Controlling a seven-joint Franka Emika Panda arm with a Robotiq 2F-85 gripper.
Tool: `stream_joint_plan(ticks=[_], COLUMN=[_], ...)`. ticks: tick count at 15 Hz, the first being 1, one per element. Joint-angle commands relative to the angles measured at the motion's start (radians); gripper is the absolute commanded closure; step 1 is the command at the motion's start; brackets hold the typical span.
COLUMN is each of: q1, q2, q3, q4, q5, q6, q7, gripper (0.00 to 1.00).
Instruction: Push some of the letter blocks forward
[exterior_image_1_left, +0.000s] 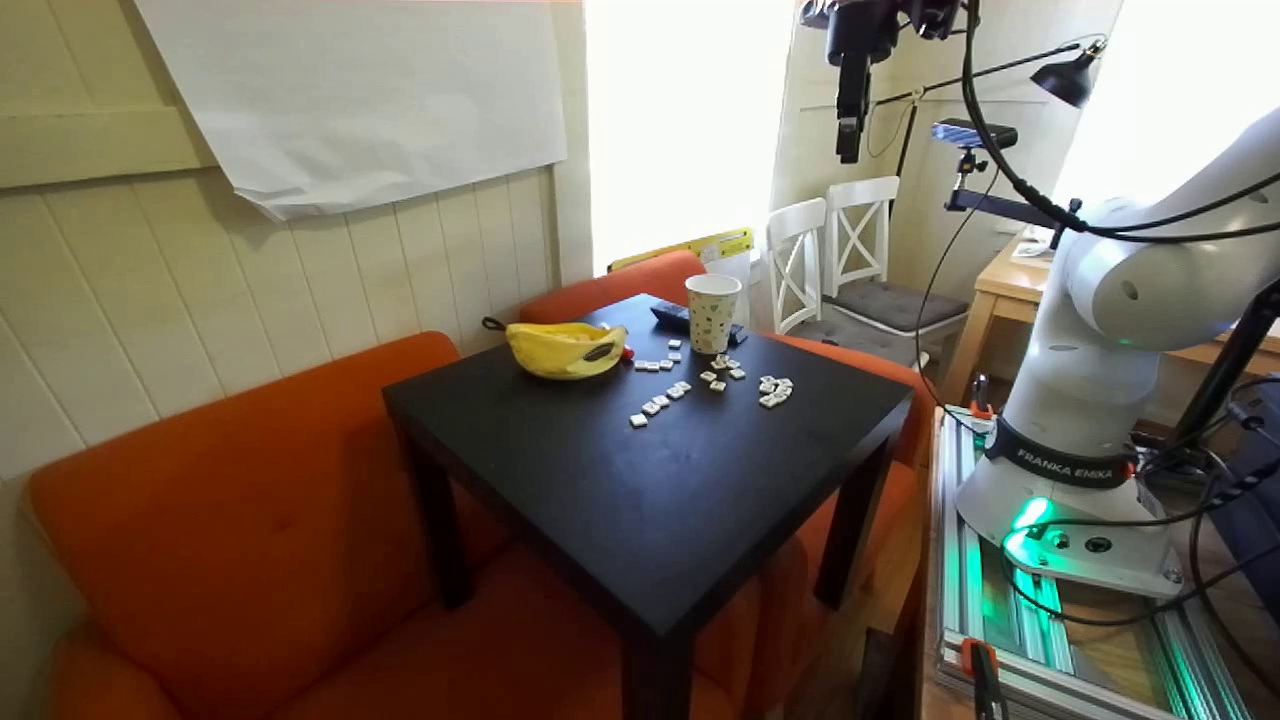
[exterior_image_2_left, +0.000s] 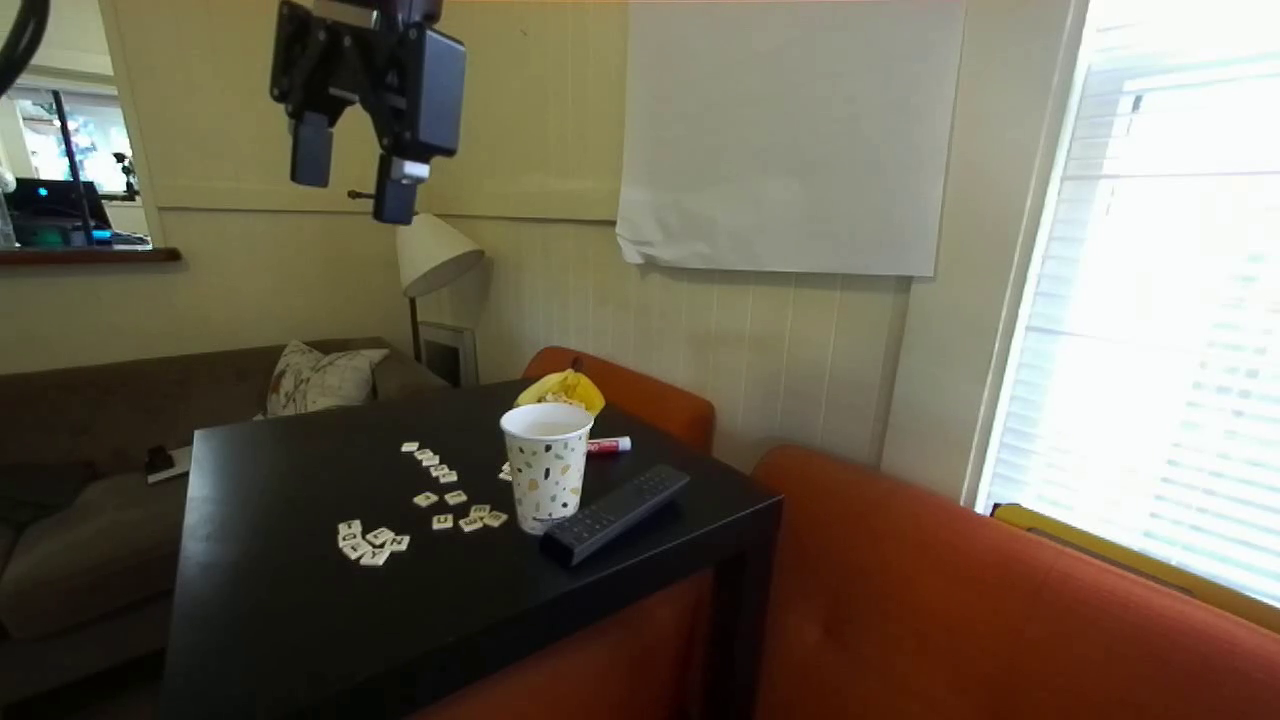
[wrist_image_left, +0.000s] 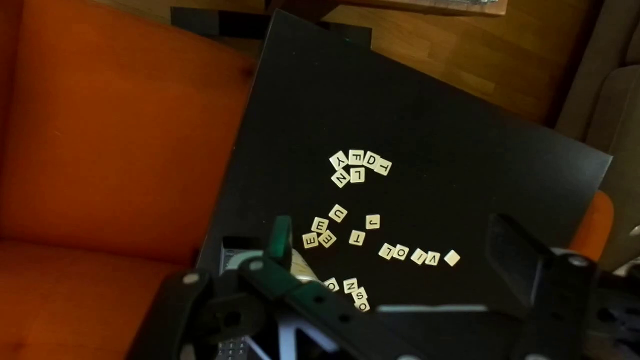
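Observation:
Small white letter blocks lie scattered on the black table (exterior_image_1_left: 640, 500) in several groups. One cluster (wrist_image_left: 357, 167), with letters such as Y, F, D and T, lies apart from the rest; it shows in both exterior views (exterior_image_1_left: 775, 391) (exterior_image_2_left: 372, 545). A middle group (wrist_image_left: 327, 230) holds U, J, T and several E blocks. A slanted row (wrist_image_left: 419, 256) ends in a blank block; it also shows in an exterior view (exterior_image_1_left: 660, 402). Another group (wrist_image_left: 357, 295) is partly hidden by a gripper finger. My gripper (exterior_image_2_left: 353, 190) is open and empty, high above the table; its fingers (wrist_image_left: 390, 227) are wide apart.
A patterned paper cup (exterior_image_2_left: 546, 470) stands near the blocks, beside a dark remote (exterior_image_2_left: 618, 515). A yellow banana-shaped pouch (exterior_image_1_left: 565, 350) and a red tube (exterior_image_2_left: 609, 445) lie nearby. Orange seats (exterior_image_1_left: 280, 520) surround the table. A white paper sheet (exterior_image_2_left: 790, 140) hangs on the wall.

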Motion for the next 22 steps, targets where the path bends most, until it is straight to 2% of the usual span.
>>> stream_joint_plan(ticks=[1, 3, 6, 13, 14, 15, 18, 21, 22], q1=[-0.015, -0.024, -0.043, -0.1, -0.123, -0.142, -0.221, -0.262, -0.259], q2=[-0.035, -0.043, -0.055, -0.067, 0.01, 0.013, 0.021, -0.004, -0.025], q3=[0.044, 0.074, 0.115, 0.19, 0.213, 0.229, 0.319, 0.387, 0.393], q4=[-0.105, -0.167, -0.275, -0.516, -0.441, -0.458, -0.45, -0.445, -0.445], q5=[0.067, 0.122, 0.191, 0.146, 0.111, 0.091, -0.011, -0.091, -0.098], q6=[0.084, 0.162, 0.366, 0.896, 0.906, 0.952, 0.958, 0.861, 0.793], q7=[0.036, 0.106, 0.209, 0.349, 0.388, 0.41, 0.528, 0.625, 0.64], gripper=[0.0, 0.0, 0.0, 0.0, 0.0, 0.0, 0.0, 0.0, 0.0])
